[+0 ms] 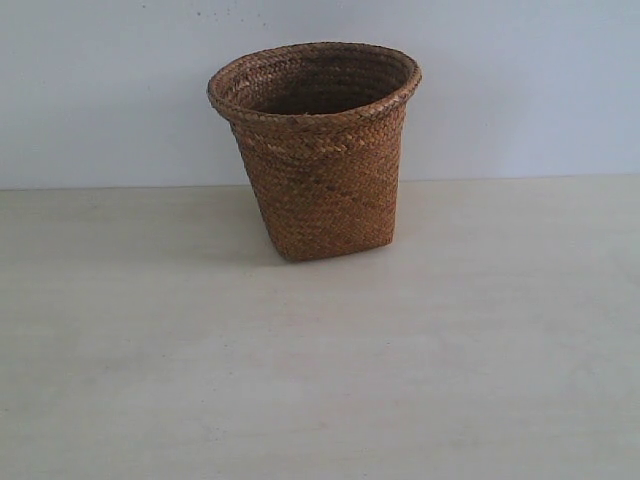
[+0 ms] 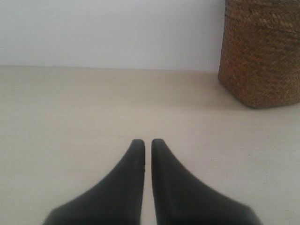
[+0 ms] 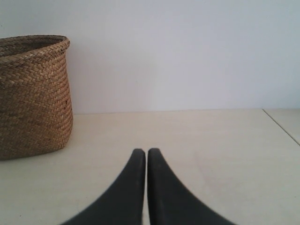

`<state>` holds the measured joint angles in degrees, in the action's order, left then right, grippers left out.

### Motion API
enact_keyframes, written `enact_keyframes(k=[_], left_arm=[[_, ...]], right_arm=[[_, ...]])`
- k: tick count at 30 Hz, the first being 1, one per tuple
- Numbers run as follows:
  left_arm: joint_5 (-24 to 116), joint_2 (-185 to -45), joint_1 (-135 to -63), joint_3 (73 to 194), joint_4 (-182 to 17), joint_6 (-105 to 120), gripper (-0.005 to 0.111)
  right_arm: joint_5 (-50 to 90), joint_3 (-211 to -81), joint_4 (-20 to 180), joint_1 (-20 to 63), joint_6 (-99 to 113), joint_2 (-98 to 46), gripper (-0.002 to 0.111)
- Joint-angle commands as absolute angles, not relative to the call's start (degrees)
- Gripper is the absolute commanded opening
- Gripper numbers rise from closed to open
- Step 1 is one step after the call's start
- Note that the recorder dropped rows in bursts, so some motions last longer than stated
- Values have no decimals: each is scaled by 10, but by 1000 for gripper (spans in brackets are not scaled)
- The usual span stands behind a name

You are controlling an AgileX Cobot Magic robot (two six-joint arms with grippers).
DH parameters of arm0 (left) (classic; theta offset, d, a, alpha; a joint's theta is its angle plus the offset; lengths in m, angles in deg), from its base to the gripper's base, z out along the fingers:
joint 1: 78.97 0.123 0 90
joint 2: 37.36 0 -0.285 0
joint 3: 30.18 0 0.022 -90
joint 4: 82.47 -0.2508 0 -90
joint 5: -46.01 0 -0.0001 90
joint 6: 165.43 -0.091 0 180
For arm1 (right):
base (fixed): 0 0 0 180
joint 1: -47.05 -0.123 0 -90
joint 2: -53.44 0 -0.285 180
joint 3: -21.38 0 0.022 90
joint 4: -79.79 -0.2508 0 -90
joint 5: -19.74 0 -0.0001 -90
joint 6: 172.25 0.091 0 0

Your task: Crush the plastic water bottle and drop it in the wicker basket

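Observation:
The brown wicker basket (image 1: pixel 318 150) stands upright at the middle back of the table, its round braided rim facing up. Part of the basket (image 2: pixel 262 51) shows in the left wrist view, and the basket (image 3: pixel 33 93) also fills one side of the right wrist view. The plastic water bottle is out of view in every frame. My left gripper (image 2: pixel 147 141) is shut with nothing between its black fingers, well above the bare tabletop. My right gripper (image 3: pixel 146 151) is likewise shut and empty. Neither gripper appears in the exterior view.
A pale wooden table (image 1: pixel 320 380) stretches in front of a white wall (image 1: pixel 520 80). The table's edge (image 3: pixel 281 125) shows in the right wrist view, on the side away from the basket.

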<state>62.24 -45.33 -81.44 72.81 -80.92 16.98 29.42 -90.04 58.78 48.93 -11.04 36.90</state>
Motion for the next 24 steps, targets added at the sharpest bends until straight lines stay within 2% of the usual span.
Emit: enact_keyframes(k=[1, 24], left_arm=[[625, -451, -813, 726, -810, 175, 4], [623, -451, -813, 726, -810, 174, 4]], right_arm=[[290, -899, 588, 492, -110, 371, 0], [281, -899, 588, 492, -110, 371, 0]])
